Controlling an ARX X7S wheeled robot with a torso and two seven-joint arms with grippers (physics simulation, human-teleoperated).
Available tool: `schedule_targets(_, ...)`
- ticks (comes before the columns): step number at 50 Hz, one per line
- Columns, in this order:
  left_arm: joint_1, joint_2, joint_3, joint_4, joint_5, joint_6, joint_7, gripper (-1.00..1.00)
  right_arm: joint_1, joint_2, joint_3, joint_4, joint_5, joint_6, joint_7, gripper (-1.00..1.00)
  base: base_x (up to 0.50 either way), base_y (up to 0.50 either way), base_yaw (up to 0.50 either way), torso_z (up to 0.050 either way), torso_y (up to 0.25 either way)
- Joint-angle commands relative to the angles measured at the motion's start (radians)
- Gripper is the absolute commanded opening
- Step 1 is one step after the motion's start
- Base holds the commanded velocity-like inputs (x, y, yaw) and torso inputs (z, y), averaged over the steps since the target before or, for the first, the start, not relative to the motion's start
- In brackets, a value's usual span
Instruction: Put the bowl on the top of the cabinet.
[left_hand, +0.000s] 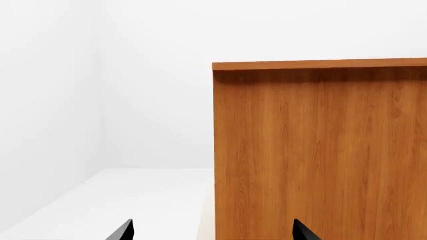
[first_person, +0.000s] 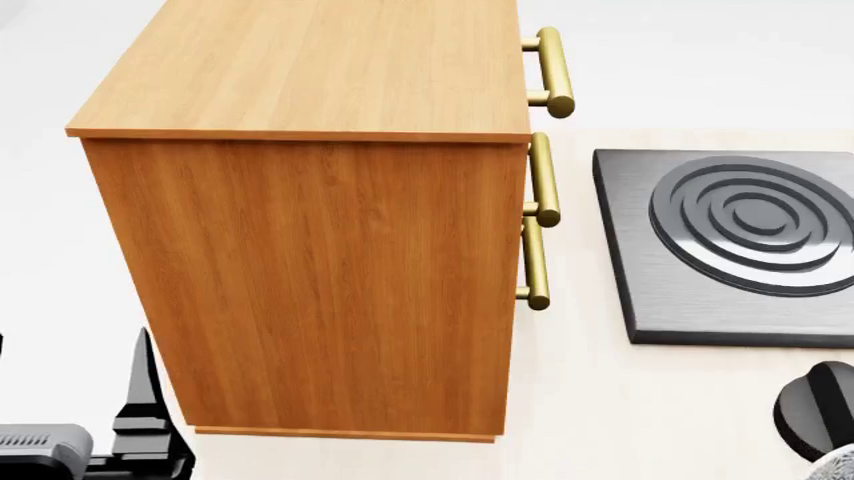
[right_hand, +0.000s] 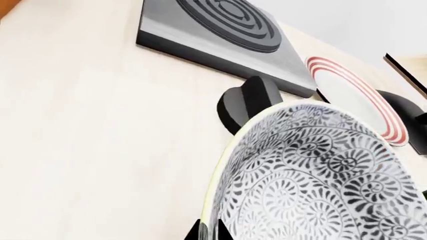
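The bowl (right_hand: 320, 175), white with a fine grey leaf pattern, fills the near part of the right wrist view. My right gripper (right_hand: 208, 231) is shut on its rim, one finger inside and one outside, and holds it tilted above the pale counter. A speckled edge of the bowl (first_person: 838, 466) shows at the bottom right of the head view. The orange-brown cabinet (first_person: 320, 280) with brass handles (first_person: 539, 210) stands at the left, its top bare. My left gripper (left_hand: 213, 232) is open and empty, facing the cabinet's side (left_hand: 320, 150); it is low beside the cabinet in the head view (first_person: 140, 400).
A dark square burner plate (first_person: 741, 240) with raised rings lies right of the cabinet and also shows in the right wrist view (right_hand: 220, 30). A black knob (first_person: 817, 405) sits near it (right_hand: 247, 100). A flat white plate with red rings (right_hand: 360, 100) lies beyond the bowl.
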Motion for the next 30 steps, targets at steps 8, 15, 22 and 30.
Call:
schedule_targets(8,0.001,-0.002,0.0,-0.005,-0.003,0.004,-0.004,1.0,0.024,0.024,0.036,-0.093,0.055,0.061,0.031,-1.0,0.0,0.0,0.0,0.0,0.0)
schedule_targets(15,0.003,-0.005,-0.001,-0.005,-0.006,0.009,-0.005,1.0,0.156,0.032,0.092,-0.224,0.201,0.226,0.096,-1.0,0.0,0.0,0.0,0.0,0.0)
schedule_targets(22,0.004,-0.008,-0.003,0.001,-0.009,0.007,-0.008,1.0,0.404,0.006,0.17,-0.28,0.475,0.454,0.208,-1.0,0.0,0.0,0.0,0.0,0.0)
schedule_targets(30,-0.001,-0.008,-0.001,0.002,-0.014,0.001,-0.009,1.0,0.69,-0.016,0.195,-0.228,0.825,0.635,0.431,-1.0,0.0,0.0,0.0,0.0,0.0)
